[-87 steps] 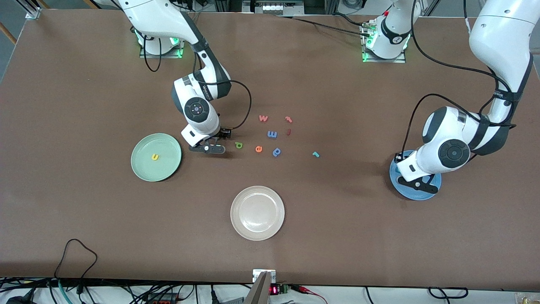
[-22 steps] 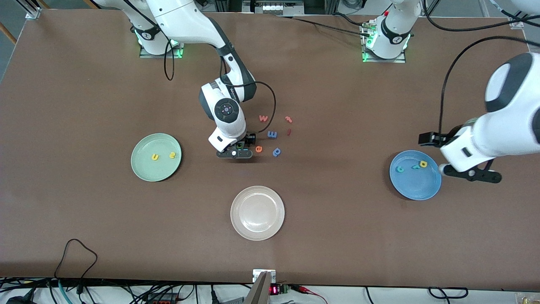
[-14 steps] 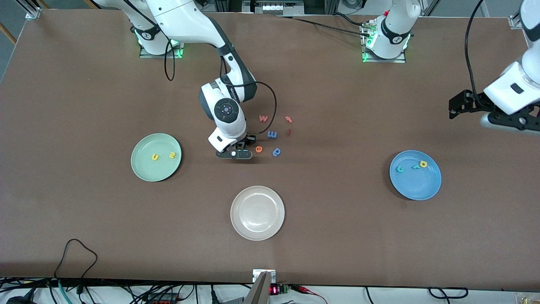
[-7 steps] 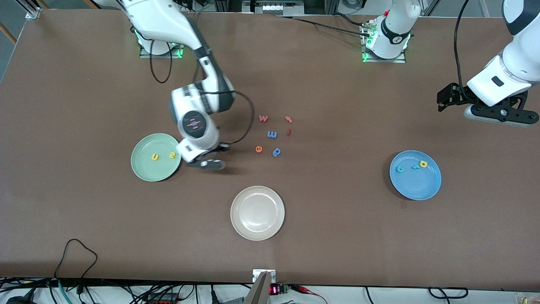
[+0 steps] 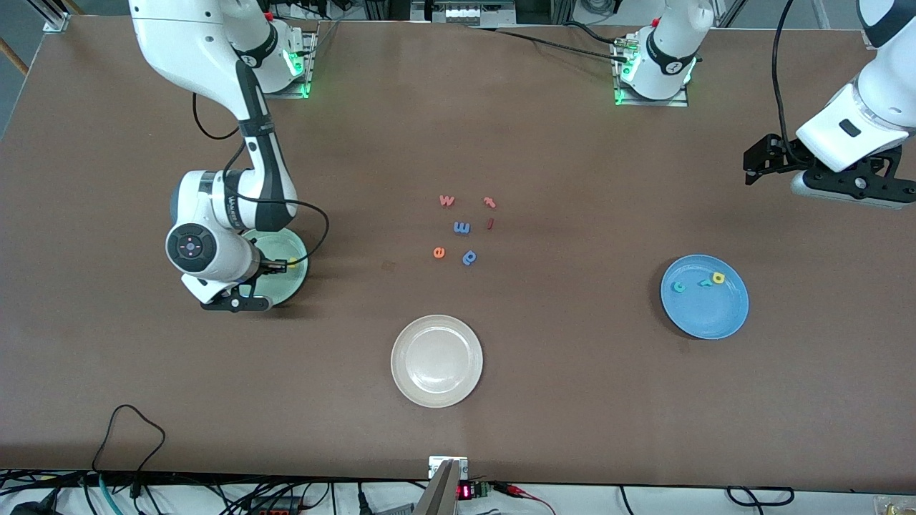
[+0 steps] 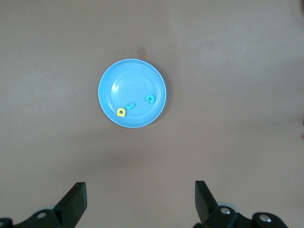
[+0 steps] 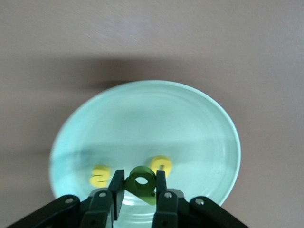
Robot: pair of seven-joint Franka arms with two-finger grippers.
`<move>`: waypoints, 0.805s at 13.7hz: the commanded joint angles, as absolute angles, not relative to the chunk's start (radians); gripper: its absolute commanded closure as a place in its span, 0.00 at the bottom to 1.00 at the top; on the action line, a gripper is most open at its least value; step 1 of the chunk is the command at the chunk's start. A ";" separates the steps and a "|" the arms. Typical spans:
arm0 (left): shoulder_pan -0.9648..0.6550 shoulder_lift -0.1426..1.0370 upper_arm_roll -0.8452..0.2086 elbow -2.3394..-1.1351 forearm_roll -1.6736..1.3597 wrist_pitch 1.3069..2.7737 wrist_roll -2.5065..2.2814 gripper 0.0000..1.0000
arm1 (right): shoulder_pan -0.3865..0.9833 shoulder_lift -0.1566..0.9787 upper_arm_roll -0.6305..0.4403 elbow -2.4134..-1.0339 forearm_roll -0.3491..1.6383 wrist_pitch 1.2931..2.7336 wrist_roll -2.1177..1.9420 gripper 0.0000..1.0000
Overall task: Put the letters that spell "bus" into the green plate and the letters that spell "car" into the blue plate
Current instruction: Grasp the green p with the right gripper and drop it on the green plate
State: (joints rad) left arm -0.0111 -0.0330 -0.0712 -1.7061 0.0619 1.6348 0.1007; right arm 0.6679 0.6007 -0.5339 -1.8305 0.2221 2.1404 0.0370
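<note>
Green b: clamped in right gripper fingers, over the green plate.
Left gripper: fingers spread, empty, above the counter.

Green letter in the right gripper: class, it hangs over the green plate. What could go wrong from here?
1. The right gripper is shut on the green letter above the green plate, near its middle; released there, the light letter might bounce out onto the table.
2. It hangs just above the two yellow letters already in the plate, so lowering further might knock them.
3. The soft letter might cling to a finger on opening.
</note>
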 commanded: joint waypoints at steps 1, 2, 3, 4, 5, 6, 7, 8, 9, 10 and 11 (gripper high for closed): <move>-0.011 -0.046 -0.072 -1.683 0.013 1.600 0.100 0.00 | 0.690 0.531 -0.520 -2.003 0.224 2.293 0.023 0.87; -0.011 -0.045 -0.071 -1.681 0.008 1.604 0.100 0.00 | 0.701 0.526 -0.520 -2.037 0.224 2.331 0.023 0.87; -0.011 -0.043 -0.071 -1.681 0.008 1.603 0.104 0.00 | 0.704 0.525 -0.520 -2.046 0.224 2.333 0.023 0.87; -0.011 -0.046 -0.071 -1.681 0.009 1.597 0.109 0.00 | 0.706 0.519 -0.519 -2.046 0.225 2.329 0.025 0.87; -0.012 -0.045 -0.074 -1.681 0.012 1.600 0.110 0.00 | 0.706 0.511 -0.517 -2.046 0.230 2.326 0.026 0.87; -0.012 -0.043 -0.080 -1.681 0.012 1.601 0.110 0.00 | 0.709 0.508 -0.517 -2.046 0.232 2.324 0.028 0.87; -0.012 -0.043 -0.080 -1.681 0.012 1.603 0.109 0.00 | 0.709 0.508 -0.515 -2.046 0.232 2.324 0.025 0.87; -0.012 -0.040 -0.080 -1.680 0.017 1.606 0.106 0.00 | 0.707 0.509 -0.515 -2.046 0.233 2.324 0.023 0.87; -0.012 -0.037 -0.080 -1.666 0.017 1.600 0.095 0.00 | 0.709 0.509 -0.515 -2.046 0.233 2.324 0.023 0.84; -0.012 -0.038 -0.081 -1.663 0.015 1.595 0.095 0.00 | 0.707 0.511 -0.512 -2.046 0.233 2.325 0.023 0.78; -0.012 -0.038 -0.081 -1.657 0.017 1.595 0.095 0.00 | 0.704 0.511 -0.502 -2.046 0.238 2.326 0.028 0.51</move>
